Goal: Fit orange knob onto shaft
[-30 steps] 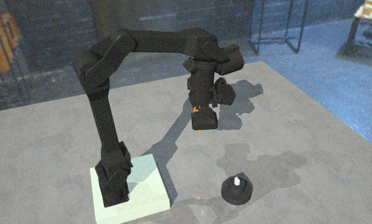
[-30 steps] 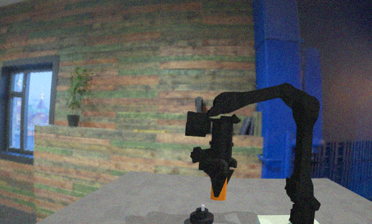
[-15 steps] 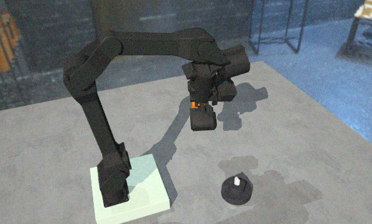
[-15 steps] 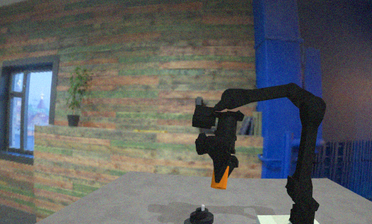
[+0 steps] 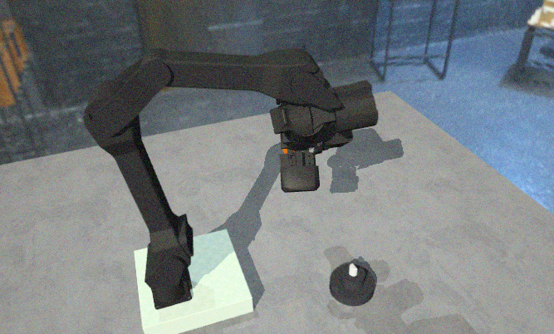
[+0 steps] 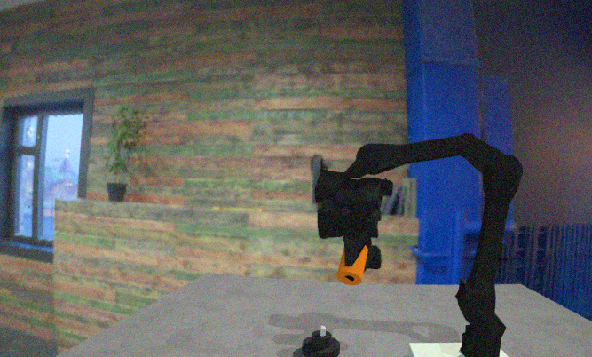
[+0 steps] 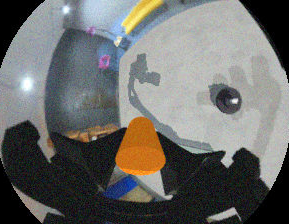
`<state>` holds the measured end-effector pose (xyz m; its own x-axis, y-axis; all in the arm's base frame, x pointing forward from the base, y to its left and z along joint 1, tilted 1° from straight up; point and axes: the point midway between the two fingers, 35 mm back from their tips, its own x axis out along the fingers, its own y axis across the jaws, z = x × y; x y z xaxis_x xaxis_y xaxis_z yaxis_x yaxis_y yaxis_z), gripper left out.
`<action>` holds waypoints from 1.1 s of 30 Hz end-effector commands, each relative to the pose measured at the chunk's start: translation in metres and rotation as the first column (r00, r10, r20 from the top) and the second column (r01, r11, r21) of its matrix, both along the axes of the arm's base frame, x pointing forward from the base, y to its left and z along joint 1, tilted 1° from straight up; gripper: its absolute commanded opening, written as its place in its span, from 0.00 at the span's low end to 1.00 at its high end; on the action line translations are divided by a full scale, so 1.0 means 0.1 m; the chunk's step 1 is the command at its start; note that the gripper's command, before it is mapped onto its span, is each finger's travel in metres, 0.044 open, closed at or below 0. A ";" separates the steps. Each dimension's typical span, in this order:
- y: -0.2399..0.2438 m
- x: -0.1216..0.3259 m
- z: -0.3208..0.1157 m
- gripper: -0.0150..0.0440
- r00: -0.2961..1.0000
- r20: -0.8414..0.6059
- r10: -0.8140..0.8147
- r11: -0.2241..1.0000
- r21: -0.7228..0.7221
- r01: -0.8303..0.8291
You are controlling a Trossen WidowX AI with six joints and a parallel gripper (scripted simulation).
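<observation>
The orange knob (image 5: 285, 151) (image 6: 352, 270) (image 7: 140, 142) is between the fingers of my gripper (image 6: 363, 257) (image 7: 140, 132), which is shut on it, high above the table. The knob is tilted; the exterior view shows its underside with a dark hole, but the flat side's direction is too small to tell. In the top view a finger hides most of the knob. The round black pedestal (image 5: 347, 296) (image 6: 319, 349) (image 7: 224, 106) stands on the table, well below the gripper and apart from it. Its pale silver shaft (image 5: 353, 271) (image 6: 323, 330) (image 7: 235, 101) points up and is bare.
My arm's base stands on a pale block (image 5: 229, 305) at the near left in the top view. The grey table (image 5: 428, 199) (image 6: 227, 306) bears shadows of the arm. Its far and right edges show in the top view.
</observation>
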<state>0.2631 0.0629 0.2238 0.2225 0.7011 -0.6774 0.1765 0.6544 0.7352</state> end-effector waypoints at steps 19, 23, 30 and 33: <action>0.01 -0.03 0.13 0.25 0.997 0.074 0.001 0.976 0.215 -0.017; 0.00 -0.03 0.12 0.25 0.996 0.085 -0.001 0.968 0.249 -0.020; 0.00 -0.04 0.10 0.25 0.998 0.070 -0.001 0.975 0.223 -0.015; 0.00 -0.04 0.10 0.25 0.998 0.070 -0.001 0.975 0.223 -0.015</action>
<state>0.2592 0.0629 0.2336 0.2571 0.8347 -0.4870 0.1153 0.4738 0.8730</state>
